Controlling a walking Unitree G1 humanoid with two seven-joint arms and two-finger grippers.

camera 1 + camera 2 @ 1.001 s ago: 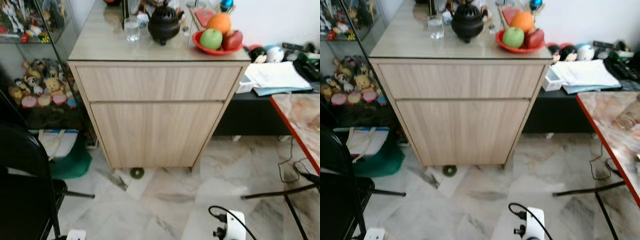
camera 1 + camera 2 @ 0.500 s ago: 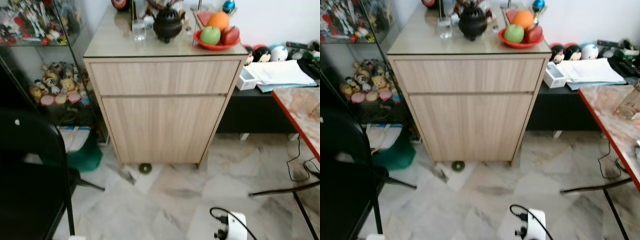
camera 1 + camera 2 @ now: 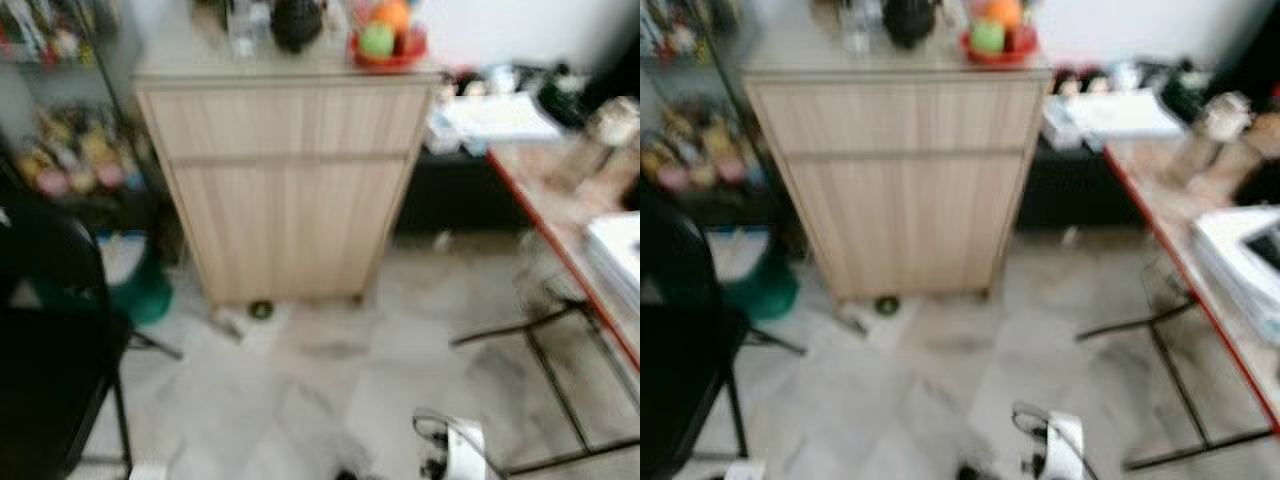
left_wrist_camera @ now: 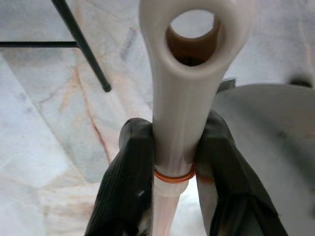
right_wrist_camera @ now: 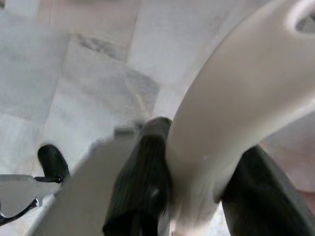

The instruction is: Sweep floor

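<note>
Head views are blurred, so the robot is prob. walking or turning. Landmark: the light wood cabinet w/ a drawer over a door, standing on the pale marble-tile floor.

On the cabinet's glass-covered top: a dark round pot, a clear glass to the pot's left, and a red plate of fruit to its right. Left of the cabinet, a glass shelf unit w/ small toys, too blurred to detail; a green bag-like thing sits at the cabinet's lower left. A black folding chair stands nearer the robot, left-front of the cabinet. Right of the cabinet, a red-edged marble-look worktop on thin black legs, papers on it. A small dark-green disc lies on the floor just at the cabinet's foot, a likely sweep target. The white thing w/ black cable in front of the cabinet, to the right, is the robot's own right gripper.

Left gripper is clamped on a cream-white plastic handle, just below its hang-hole end, an orange ring at the pinch line, gripped high prob. for reach and leverage. Right gripper is closed round a curved cream-white plastic handle; can't tell if it's the same tool or a second one (dustpan?). Both point down at the floor, carried low, ready for use.

Judgement: still approaching; no sweeping contact visible yet.
</note>
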